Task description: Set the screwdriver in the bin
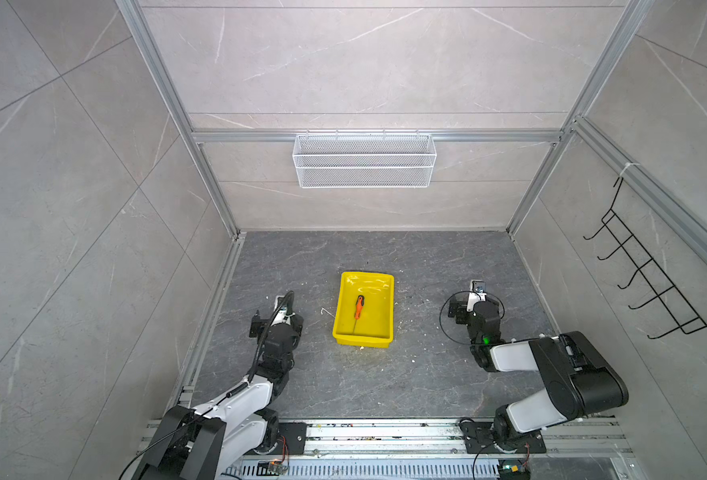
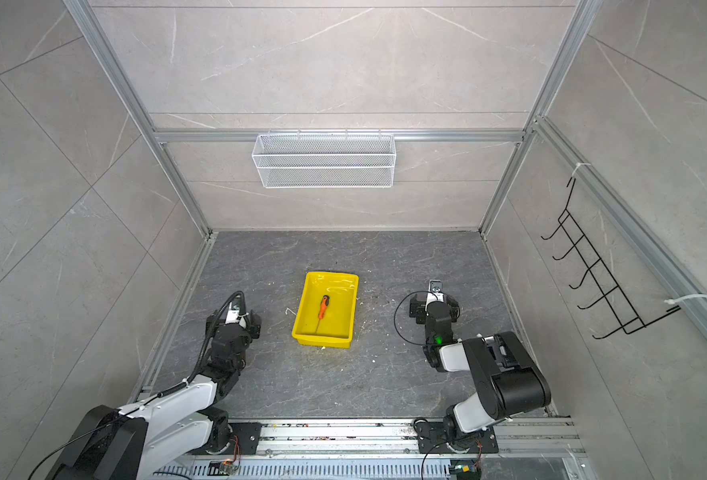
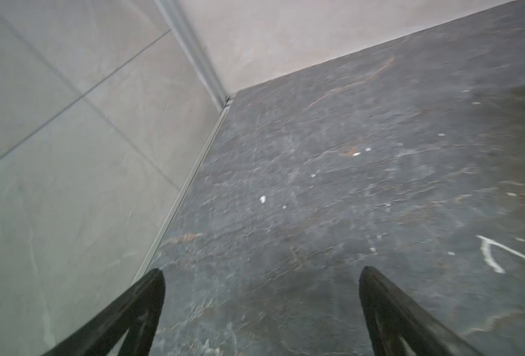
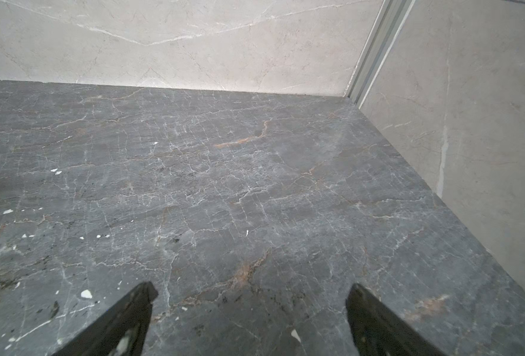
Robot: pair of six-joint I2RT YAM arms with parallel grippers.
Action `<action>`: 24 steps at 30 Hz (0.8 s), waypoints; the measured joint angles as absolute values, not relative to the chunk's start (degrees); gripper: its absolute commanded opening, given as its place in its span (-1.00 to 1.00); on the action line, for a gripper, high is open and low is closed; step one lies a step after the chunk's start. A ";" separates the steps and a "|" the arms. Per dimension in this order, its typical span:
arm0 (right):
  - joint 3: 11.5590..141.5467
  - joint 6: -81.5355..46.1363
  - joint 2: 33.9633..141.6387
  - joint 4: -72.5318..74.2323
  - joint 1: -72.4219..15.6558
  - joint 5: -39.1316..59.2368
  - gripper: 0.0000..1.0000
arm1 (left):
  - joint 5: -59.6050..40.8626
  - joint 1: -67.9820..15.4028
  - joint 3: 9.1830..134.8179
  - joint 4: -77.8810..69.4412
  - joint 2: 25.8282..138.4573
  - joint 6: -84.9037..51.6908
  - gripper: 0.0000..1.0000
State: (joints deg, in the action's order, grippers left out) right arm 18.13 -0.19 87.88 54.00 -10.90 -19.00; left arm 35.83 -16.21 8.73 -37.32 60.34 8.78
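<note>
Screwdriver (image 1: 359, 306) (image 2: 323, 307) lies flat inside bin (image 1: 366, 275) (image 2: 331, 274) — orange handle, black cap toward worktop (image 1: 426, 374) far edge, thin dark shaft toward near edge. Bin glossy yellow, shallow, rounded rim, mid-worktop. Left end effector (image 3: 261, 274) — jaws wide apart, gripping nothing. Right end effector (image 4: 252, 289) likewise.

No legible txt, labels, brand marks or nos. in any view. Small electronics boards (image 1: 276, 467) on the rail at the lower edge of the frame, seen in both top views (image 2: 227, 467), are too small to read.
</note>
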 measured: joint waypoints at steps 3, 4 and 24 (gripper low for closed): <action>18.13 -0.19 87.88 54.00 -10.90 -19.00 0.99 | 33.34 -11.44 8.73 -39.16 61.28 5.39 1.00; 18.13 -0.19 87.88 54.00 -10.90 -19.00 0.98 | 32.71 -10.48 8.73 -40.60 62.35 4.49 1.00; 18.13 -0.19 87.88 54.00 -10.90 -19.00 0.99 | 20.14 -5.23 11.75 -60.45 88.31 3.01 1.00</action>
State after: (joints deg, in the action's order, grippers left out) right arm 18.13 -0.19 87.88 54.00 -10.90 -19.00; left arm 20.14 -5.23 11.75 -60.45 88.31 3.01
